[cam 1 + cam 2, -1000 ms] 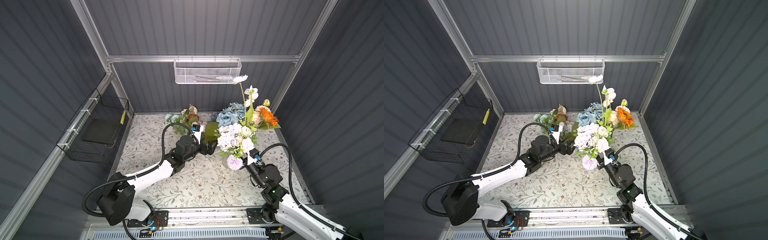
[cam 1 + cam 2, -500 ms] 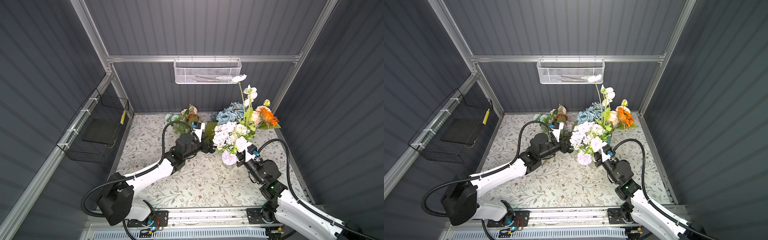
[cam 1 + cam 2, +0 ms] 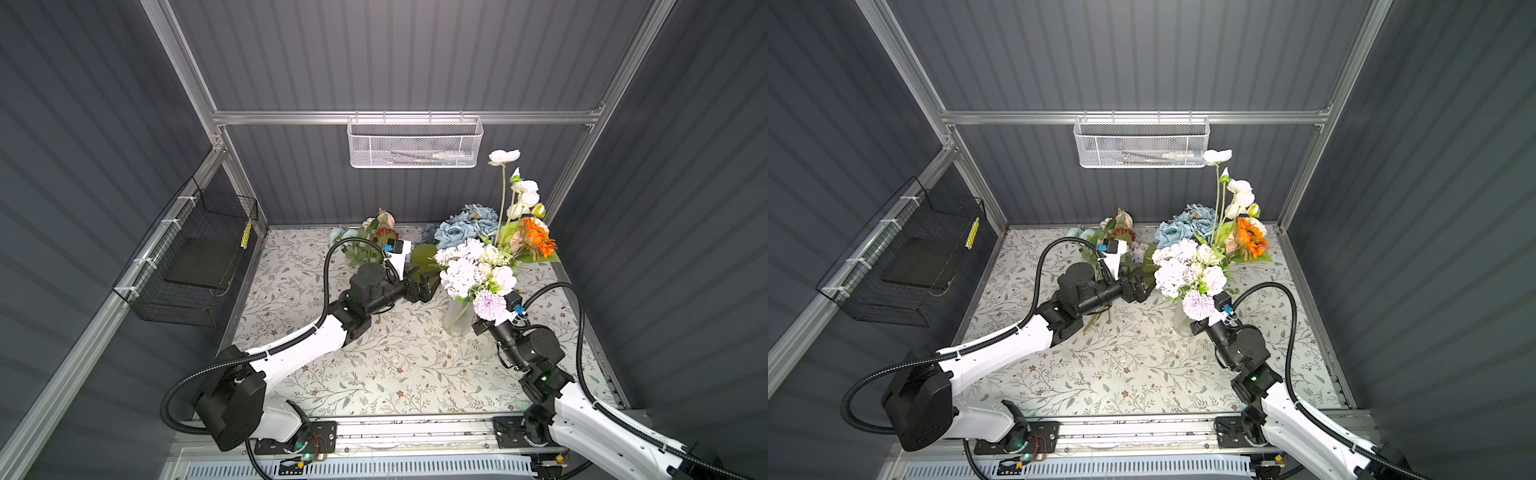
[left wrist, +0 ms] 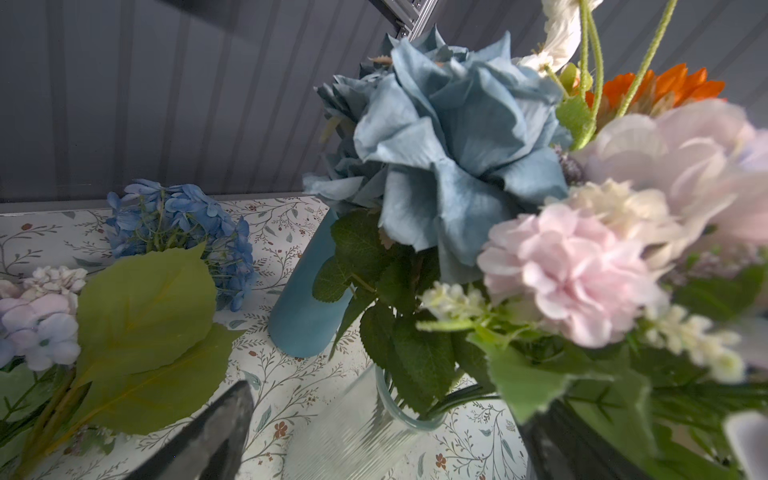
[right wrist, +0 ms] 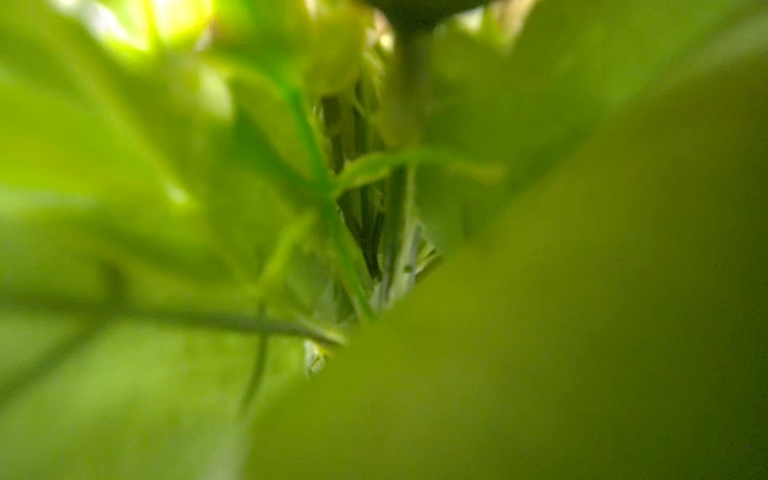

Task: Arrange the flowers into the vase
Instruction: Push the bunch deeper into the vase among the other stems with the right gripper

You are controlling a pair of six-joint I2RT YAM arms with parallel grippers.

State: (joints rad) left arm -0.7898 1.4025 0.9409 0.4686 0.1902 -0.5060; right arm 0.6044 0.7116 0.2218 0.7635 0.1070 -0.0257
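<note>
Since the pink, white and lilac flowers (image 3: pixel 473 270) stand bunched in the glass vase (image 3: pixel 457 320) towards the right of the surface (image 3: pixel 374 374), you can judge that much of the arranging is done. Your right gripper (image 3: pixel 478 328) sits just beside the vase, tucked under the lilac head. Its jaws are together, but its wrist view shows only blurred leaves and stems, so you cannot tell whether a stem is pinched between them. That low, close position reads as a hold on the bunch near the vase mouth, to steady or settle it.

Your left gripper (image 3: pixel 424 286) comes in from the other side with jaws wide apart and nothing in them. In its wrist view one finger (image 4: pixel 208 436) shows beside the ribbed glass rim, so it looks ready to brace the vase or nudge the leaves.

Behind stands a blue vase (image 4: pixel 307 299), while the glass one also carries blue roses (image 3: pixel 469 224), with an orange blossom (image 3: pixel 534 239) beside them; which vase holds that one is unclear. Loose sprays (image 3: pixel 365 237) lie at the back of the surface, so they likely come next.
</note>
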